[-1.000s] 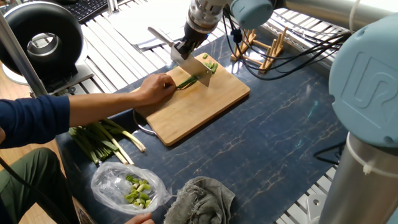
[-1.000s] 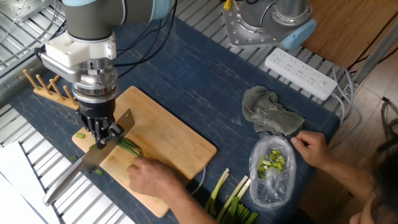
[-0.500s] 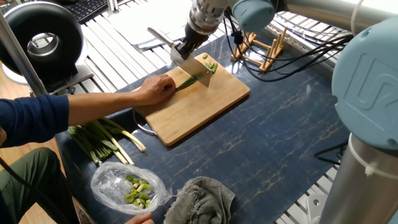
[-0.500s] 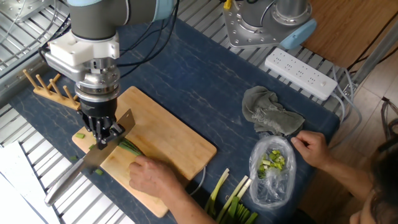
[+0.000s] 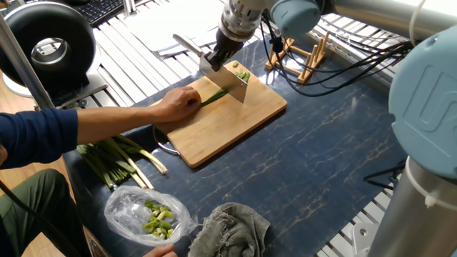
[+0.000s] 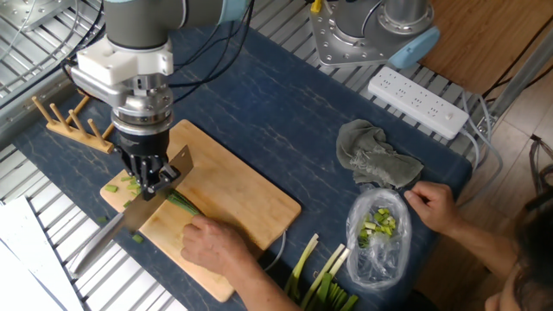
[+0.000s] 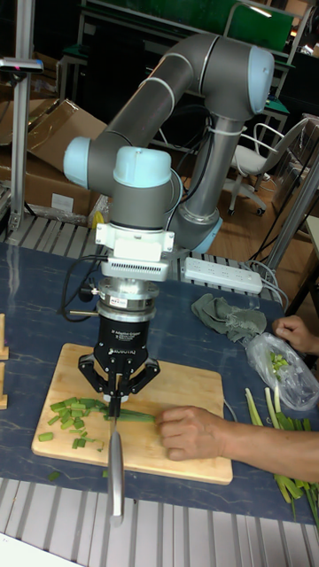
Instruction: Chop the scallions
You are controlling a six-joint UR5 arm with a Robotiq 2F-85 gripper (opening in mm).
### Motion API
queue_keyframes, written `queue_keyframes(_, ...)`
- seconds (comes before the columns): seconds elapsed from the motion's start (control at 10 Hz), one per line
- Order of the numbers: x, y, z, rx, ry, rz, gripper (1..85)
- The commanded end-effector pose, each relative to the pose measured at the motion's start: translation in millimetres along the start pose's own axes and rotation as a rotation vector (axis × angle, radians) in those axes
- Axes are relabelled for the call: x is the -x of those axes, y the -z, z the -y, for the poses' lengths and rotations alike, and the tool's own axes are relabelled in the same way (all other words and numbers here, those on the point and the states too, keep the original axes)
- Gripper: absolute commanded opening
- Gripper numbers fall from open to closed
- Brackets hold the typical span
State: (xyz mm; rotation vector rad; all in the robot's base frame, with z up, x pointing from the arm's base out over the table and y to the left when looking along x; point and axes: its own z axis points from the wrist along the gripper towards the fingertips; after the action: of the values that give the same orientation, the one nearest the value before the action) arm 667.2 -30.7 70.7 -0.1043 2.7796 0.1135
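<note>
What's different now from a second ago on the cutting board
The end effector, shut on the knife, has shifted a little across the scallions, along the blade's length and away from the handle end. The hand, the cutting board, the bag and the cloth look unmoved.
</note>
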Motion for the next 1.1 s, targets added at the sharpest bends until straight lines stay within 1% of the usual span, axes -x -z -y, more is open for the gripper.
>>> queue_keyframes(0.0, -8.2, 4.1, 2.2, 0.002, -0.001, 0.006, 1.3)
queue_keyframes(0.1, -12.2, 6.8, 4.2, 0.004, 0.005, 0.001, 1.3)
queue_keyframes(0.3, -16.6, 9.0, 1.9, 0.000, 0.003, -0.004, 1.3)
queue_keyframes(0.6, -21.8, 8.7, -0.6, -0.011, 0.003, -0.002, 1.3)
queue_keyframes(1.0, -33.5, 11.7, 0.4, -0.013, 0.014, 0.004, 1.3)
